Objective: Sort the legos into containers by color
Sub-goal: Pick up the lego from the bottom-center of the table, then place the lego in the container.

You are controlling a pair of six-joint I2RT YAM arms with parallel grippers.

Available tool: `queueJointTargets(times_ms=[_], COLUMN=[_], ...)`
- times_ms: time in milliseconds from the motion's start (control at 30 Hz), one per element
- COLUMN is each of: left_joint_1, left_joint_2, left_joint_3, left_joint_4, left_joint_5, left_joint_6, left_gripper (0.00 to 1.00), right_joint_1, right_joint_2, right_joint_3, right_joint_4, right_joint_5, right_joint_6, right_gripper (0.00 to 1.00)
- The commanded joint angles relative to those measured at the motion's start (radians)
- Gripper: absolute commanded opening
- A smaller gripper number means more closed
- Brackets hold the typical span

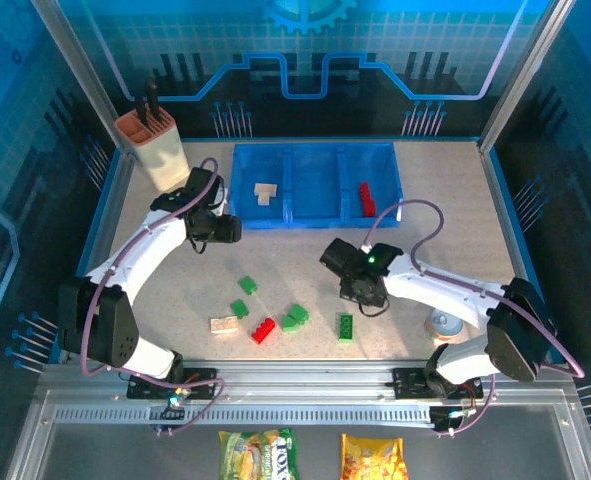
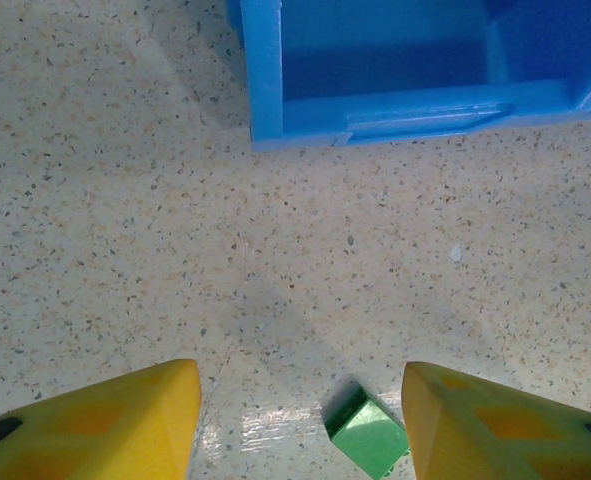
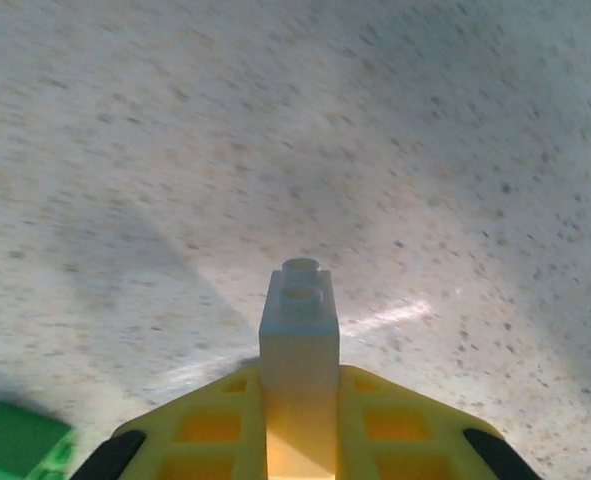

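Right tool [image 3: 299, 410] clamped on a cream brick [image 3: 297, 325], studs outward, above the bench [image 1: 295, 262], short of the blue containers [image 1: 315, 222]. We judge it light, rigid and slick, so pinch the flat sides. Left tool [image 2: 300, 420] half-spread, empty, over a green brick [image 2: 368, 437].

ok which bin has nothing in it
The middle bin of the blue row: its floor is bare, while the left bin holds cream bricks and the right bin holds red bricks.
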Motion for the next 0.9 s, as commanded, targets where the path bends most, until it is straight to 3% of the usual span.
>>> queueJointTargets(times_ms=[0,300,533,667,867], left_joint_1=[0.015,0.022,0.028,0.034,0.048], left_joint_2=[-0.030,-0.057,-0.066,-0.070,-0.068], left_joint_3=[-0.013,-0.022,-0.022,-0.024,-0.022], left_joint_4=[0.018,0.029,0.030,0.034,0.032], left_joint_5=[0.027,0.029,0.022,0.015,0.016], left_joint_6=[-0.005,-0.015,-0.014,-0.014,-0.017], left_gripper=[0.57,0.57,0.56,0.56,0.56], right_joint_1=[0.022,0.030,0.030,0.027,-0.011], right_joint_2=[0.055,0.272,0.446,0.503,0.636], right_joint_3=[0.104,0.397,0.607,0.677,0.823], right_joint_4=[-0.033,0.068,0.144,0.185,0.131], right_joint_5=[0.040,-0.047,-0.147,-0.185,-0.289], right_joint_6=[-0.108,-0.365,-0.728,-1.019,-1.390], right_gripper=[0.18,0.18,0.17,0.15,0.09])
